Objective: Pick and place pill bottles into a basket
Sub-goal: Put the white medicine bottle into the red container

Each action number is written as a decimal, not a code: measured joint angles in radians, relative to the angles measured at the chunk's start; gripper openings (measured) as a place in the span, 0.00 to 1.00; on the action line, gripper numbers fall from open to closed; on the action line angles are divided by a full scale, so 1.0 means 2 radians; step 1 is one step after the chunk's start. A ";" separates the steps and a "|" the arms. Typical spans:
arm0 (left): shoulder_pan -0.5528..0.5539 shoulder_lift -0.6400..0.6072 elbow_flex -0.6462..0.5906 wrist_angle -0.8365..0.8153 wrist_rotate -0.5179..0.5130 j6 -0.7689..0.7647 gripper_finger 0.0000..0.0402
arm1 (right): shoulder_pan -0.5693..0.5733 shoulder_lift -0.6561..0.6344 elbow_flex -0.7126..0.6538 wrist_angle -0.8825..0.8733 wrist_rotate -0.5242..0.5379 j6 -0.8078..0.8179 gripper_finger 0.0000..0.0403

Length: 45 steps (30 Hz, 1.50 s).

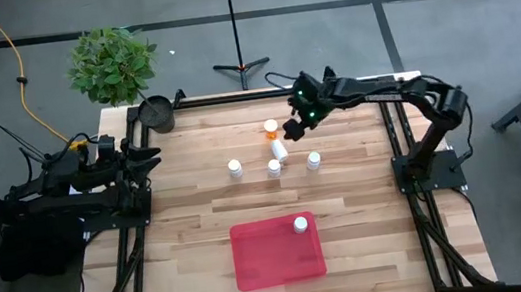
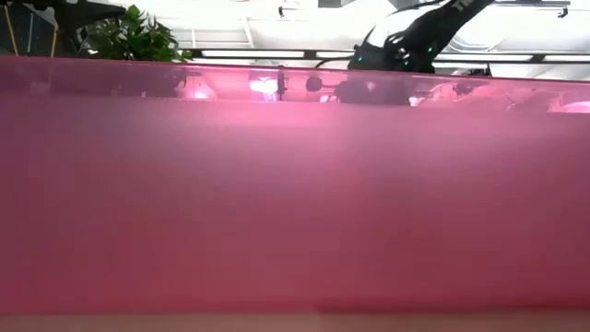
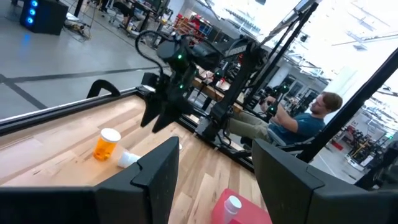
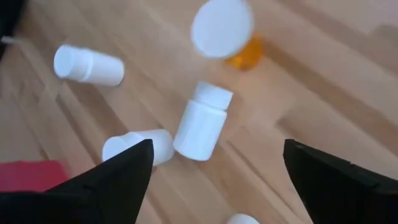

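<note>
Pill bottles, six in sight. One white bottle (image 1: 300, 224) upright inside the basket (image 1: 265, 256), at its far right corner. Five others out on the wooden table (image 1: 199, 215), all beyond the basket's far side and well apart from it.

Nearest the basket, a loose row of three upright white ones: left bottle (image 1: 234, 169), middle bottle (image 1: 274, 168), right bottle (image 1: 314, 161). Just behind the middle one, farther from the basket, a white bottle on its side (image 1: 280, 149). Farther out again, the orange bottle (image 1: 270, 126), upright, white cap on, close beside the toppled one.

Right gripper (image 1: 294, 129) above this cluster, beyond the basket and a little to its right. Fingers spread wide, nothing between them, no contact with any bottle. Toppled bottle and orange bottle straight ahead in the right wrist view.

Left gripper (image 1: 146, 159) well away from the basket, at the table's left edge, pointing inward. Fingers (image 3: 158, 171) parted with a clear gap, nothing held.

From table height, almost nothing but the basket's red wall, close up. Farther off in the left wrist view, a seated person (image 3: 305, 121).
</note>
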 joint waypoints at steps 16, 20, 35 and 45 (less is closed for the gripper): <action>0.000 0.000 0.000 -0.002 -0.024 0.018 0.59 | 0.042 0.019 0.041 0.052 -0.025 -0.016 0.87; 0.000 0.000 0.000 -0.008 -0.028 0.036 0.59 | 0.055 0.018 0.107 0.041 0.016 -0.017 0.87; 0.000 0.122 0.000 -0.085 -0.051 0.084 0.59 | 0.126 0.017 0.316 -0.134 0.224 -0.061 0.87; 0.000 0.262 0.000 -0.025 -0.077 0.072 0.59 | 0.164 0.017 0.328 -0.156 0.260 -0.041 0.87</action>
